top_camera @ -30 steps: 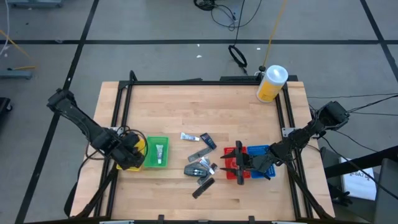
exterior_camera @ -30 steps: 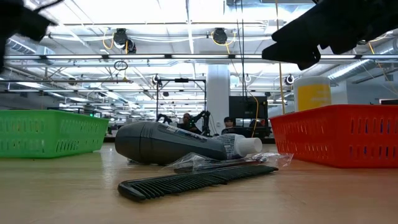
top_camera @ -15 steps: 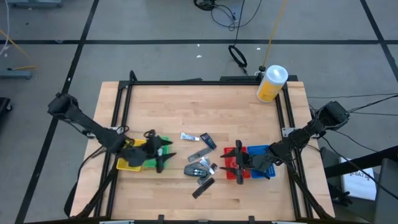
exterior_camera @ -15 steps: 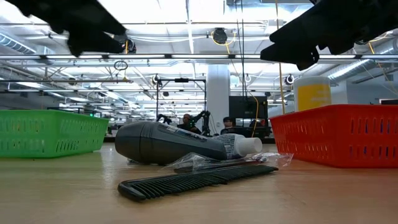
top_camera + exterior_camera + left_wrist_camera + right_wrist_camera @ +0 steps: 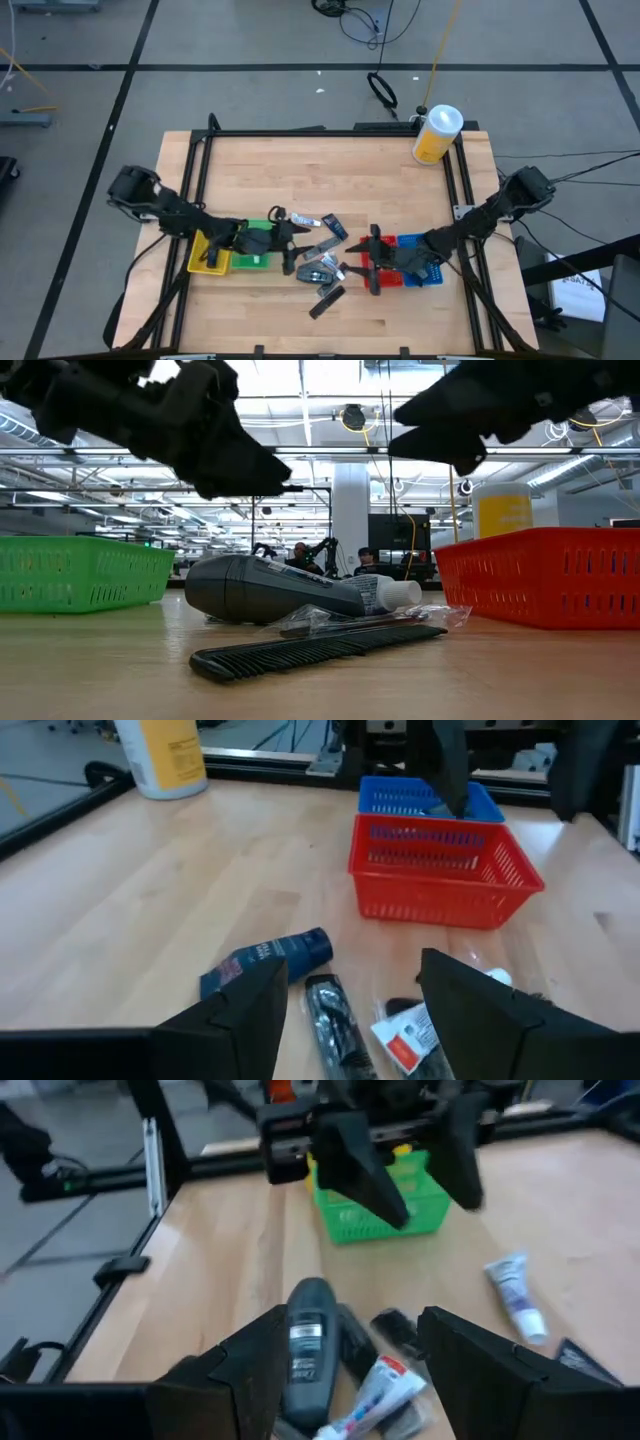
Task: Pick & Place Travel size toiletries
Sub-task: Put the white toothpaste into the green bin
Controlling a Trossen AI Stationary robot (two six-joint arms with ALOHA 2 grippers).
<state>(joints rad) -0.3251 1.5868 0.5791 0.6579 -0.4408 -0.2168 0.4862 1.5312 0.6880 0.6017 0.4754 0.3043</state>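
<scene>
Toiletries [image 5: 322, 262] lay heaped mid-table between the green bin [image 5: 256, 248] and red bin [image 5: 385, 262]. The left gripper [image 5: 287, 240], fingers spread and empty, hovered at the heap's left edge; the right gripper [image 5: 370, 262], likewise agape, looked slightly farther off. A dark grey tube [image 5: 308, 1348] lay lengthwise toward the right gripper.

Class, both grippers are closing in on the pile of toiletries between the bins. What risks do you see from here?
1. The open left gripper and the open right gripper face each other across the same small pile, so the arms may collide.
2. The dark grey bottle, the white red-labelled tube and the black plastic comb lie close together, so a grasp may catch two or scatter them.
</scene>
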